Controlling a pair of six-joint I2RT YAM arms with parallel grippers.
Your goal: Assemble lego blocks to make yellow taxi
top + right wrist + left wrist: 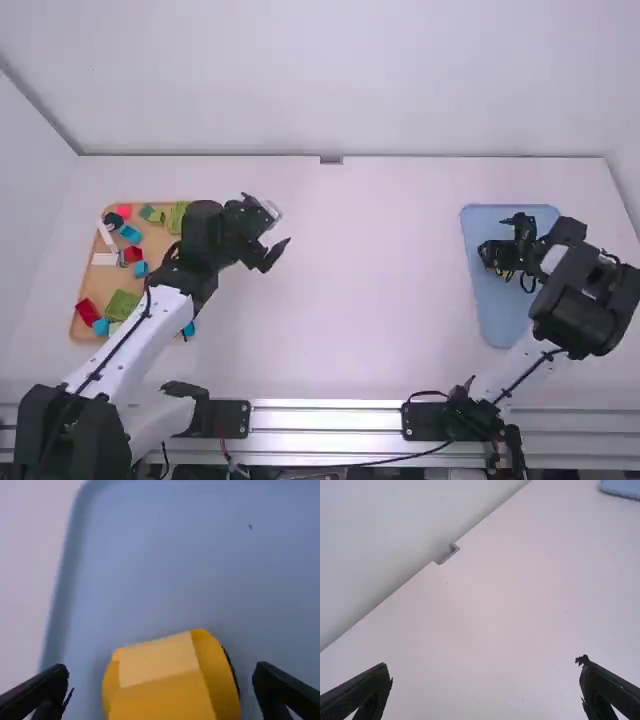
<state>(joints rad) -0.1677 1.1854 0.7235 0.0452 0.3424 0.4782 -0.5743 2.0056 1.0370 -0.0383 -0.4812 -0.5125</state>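
Can see the yellow block build (160,697) in the blue tray (490,315), near one side wall. Looks rounded at both sides, with a flat paler face on top and a thin dark edge — perhaps a wheel, too poorly seen to be sure. Find it between the fingers of the right gripper (497,238), spread wide, with a gap at each side. Meet the right arm (585,300) reaching over the tray, hiding much of the build in the high view. Well apart, across the white table (370,270), see the wooden tray (100,280) holding red, blue, green and white blocks (123,304) — partly covered by the left arm (145,330). Note the left gripper (282,227) above the table, fingers wide apart
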